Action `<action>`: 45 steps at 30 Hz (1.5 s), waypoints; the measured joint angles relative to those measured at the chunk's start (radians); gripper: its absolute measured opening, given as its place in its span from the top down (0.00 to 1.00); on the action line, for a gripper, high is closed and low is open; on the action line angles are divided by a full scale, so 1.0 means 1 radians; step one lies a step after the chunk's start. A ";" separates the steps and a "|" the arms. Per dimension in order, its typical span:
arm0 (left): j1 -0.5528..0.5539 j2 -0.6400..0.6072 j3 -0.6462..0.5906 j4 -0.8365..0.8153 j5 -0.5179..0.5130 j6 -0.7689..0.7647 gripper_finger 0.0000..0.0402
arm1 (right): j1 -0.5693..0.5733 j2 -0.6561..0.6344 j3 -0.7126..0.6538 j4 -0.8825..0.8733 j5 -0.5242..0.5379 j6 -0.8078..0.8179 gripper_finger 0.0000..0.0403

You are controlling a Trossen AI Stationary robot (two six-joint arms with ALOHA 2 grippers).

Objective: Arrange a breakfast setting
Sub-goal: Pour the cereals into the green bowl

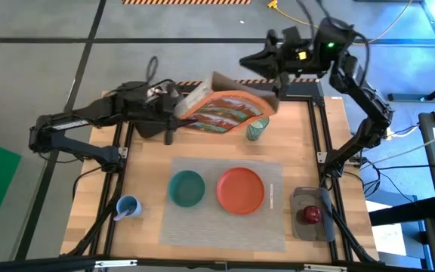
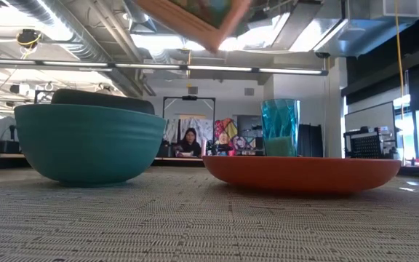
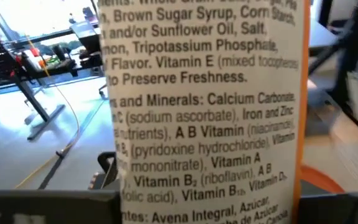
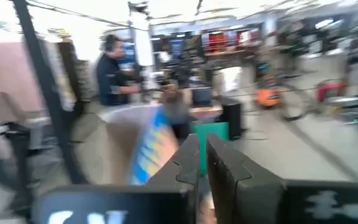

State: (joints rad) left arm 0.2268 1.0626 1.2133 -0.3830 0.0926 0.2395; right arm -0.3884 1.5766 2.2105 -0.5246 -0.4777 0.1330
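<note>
The tall orange cereal box [image 1: 225, 109] is held in the air over the table's far side, lying tilted; its lower corner shows in the low view [image 2: 195, 18]. My left gripper [image 1: 174, 108] is shut on its left end. My right gripper [image 1: 273, 89] is shut on nothing. The teal bowl [image 1: 186, 188] and orange-red plate [image 1: 241, 189] stand on the grey placemat [image 1: 225, 227], with a slim pale utensil [image 1: 272, 195] right of the plate. The green glass [image 1: 257, 130] stands beyond the mat. The red apple [image 1: 311, 215] lies on the dark tray [image 1: 308, 200]. No toast slice shows. My left gripper holds the cereal box by its left end [image 1: 187, 106], coming level from the table's left. The printed narrow side panel [image 3: 204, 112] fills the wrist view and hides the fingers. The box is lifted clear and tilted. My right gripper is in the air, clear of the box, coming from the far right. Its fingers [image 4: 188, 165] stand almost together, with nothing between them. The box is clear of the table.
A blue cup [image 1: 127, 206] stands at the near left, off the mat. The table's frame posts stand at the far corners [image 1: 319, 102]. Bare wood lies left of the mat. A person sits in the room beyond the table [image 2: 190, 142].
</note>
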 joint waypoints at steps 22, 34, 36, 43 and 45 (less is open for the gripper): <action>-0.098 -0.246 0.308 -0.945 -0.177 0.172 0.66 | -0.070 -0.128 0.001 -0.491 0.513 -0.043 0.87; -0.098 -0.116 0.467 -1.192 -0.182 0.312 0.66 | -0.032 -0.133 0.001 -0.978 0.721 0.312 0.87; -0.098 -0.113 0.467 -1.188 -0.192 0.340 0.66 | 0.025 -0.134 0.001 -1.019 0.727 0.376 0.87; -0.098 -0.074 0.467 -1.188 -0.341 0.608 0.66 | 0.268 -0.134 -0.023 -1.045 0.917 0.583 0.87; -0.098 -0.053 0.467 -1.188 -0.378 0.699 0.66 | 0.322 -0.134 -0.041 -1.048 0.967 0.635 0.87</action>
State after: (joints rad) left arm 0.1290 1.0099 1.6802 -1.5710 -0.2852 0.9382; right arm -0.0668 1.4425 2.1697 -1.5722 0.4895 0.7679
